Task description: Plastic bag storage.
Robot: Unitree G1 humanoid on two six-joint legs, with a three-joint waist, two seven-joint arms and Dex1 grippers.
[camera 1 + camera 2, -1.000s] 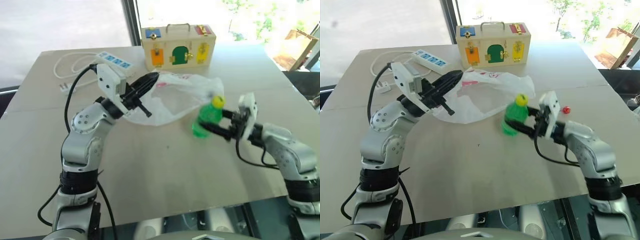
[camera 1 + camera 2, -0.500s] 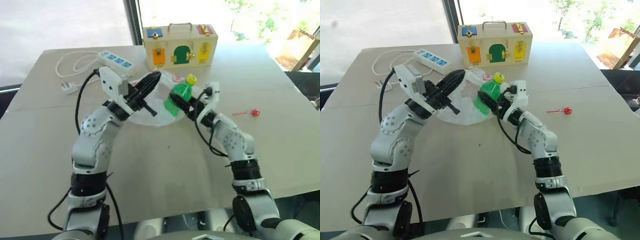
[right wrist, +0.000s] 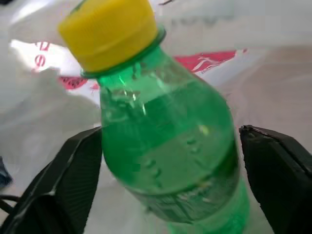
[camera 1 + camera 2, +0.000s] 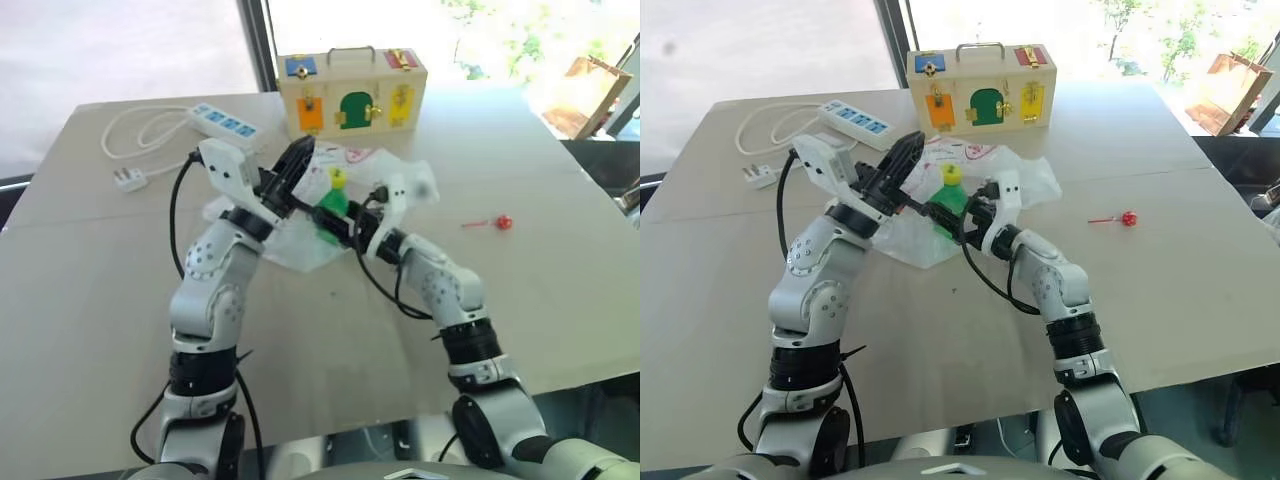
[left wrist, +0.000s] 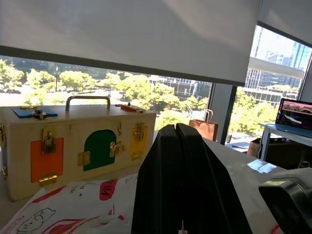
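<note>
Head view: the plastic bag (image 4: 290, 245) lies mid-table, with the wooden box (image 4: 350, 90) at its 12 o'clock. The left gripper (image 4: 297, 158) is squeezed shut and seems to pinch the bag's edge. The green bottle (image 4: 333, 200) is at its 4 o'clock.

Left wrist view: both fingers press together above the bag.

Right wrist view: the right gripper (image 3: 178, 161) is wide open around the bottle, and only one finger touches it. The bottle leans, so it could tip over and miss the bag.

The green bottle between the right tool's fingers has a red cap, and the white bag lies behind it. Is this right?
Not quite: the green bottle between the right tool's fingers has a yellow cap, as the right wrist view shows. The white bag does lie behind it.
</note>
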